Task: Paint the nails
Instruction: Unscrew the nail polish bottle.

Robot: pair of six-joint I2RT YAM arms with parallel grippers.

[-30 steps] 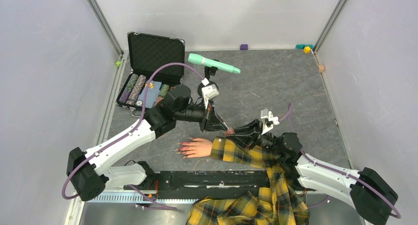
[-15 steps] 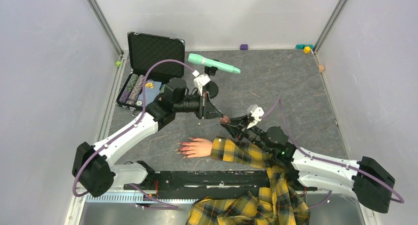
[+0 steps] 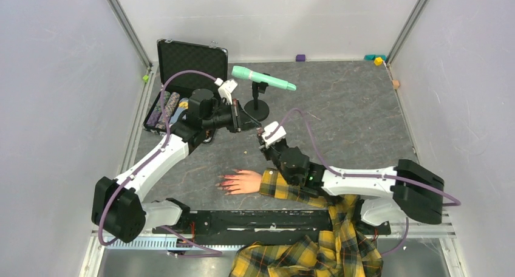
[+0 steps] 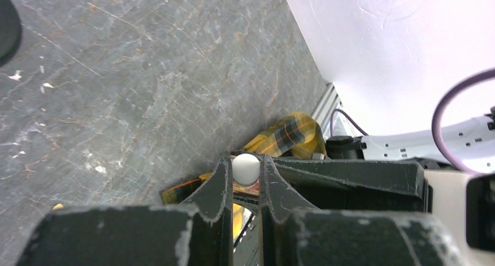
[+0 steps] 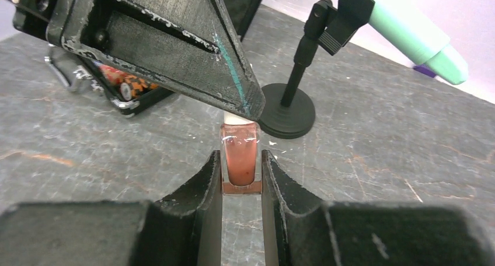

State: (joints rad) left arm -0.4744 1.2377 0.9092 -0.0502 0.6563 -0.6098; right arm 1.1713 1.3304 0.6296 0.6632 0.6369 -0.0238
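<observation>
1. A pale peach mannequin hand (image 3: 244, 181) in a yellow plaid sleeve (image 3: 291, 189) is laid flat on a dark grey stone-patterned table (image 3: 346, 107), its fingers pointed toward the left arm's side.
2. The nails (image 3: 224, 183), glossy red-pink, are seen at its fingertips; from above they are too small for each one's coat to be judged.
3. Just beyond the mannequin hand's wrist, a small glass bottle of pinkish-brown polish (image 5: 240, 155) is clamped between the right gripper's (image 5: 241, 167) fingers.
4. The bottle's round white cap (image 4: 246, 168) is pinched in the left gripper (image 4: 246, 161).
5. Farther beyond the mannequin hand, a mint-green microphone (image 3: 261, 78) is held on a black stand (image 3: 257, 110).
</observation>
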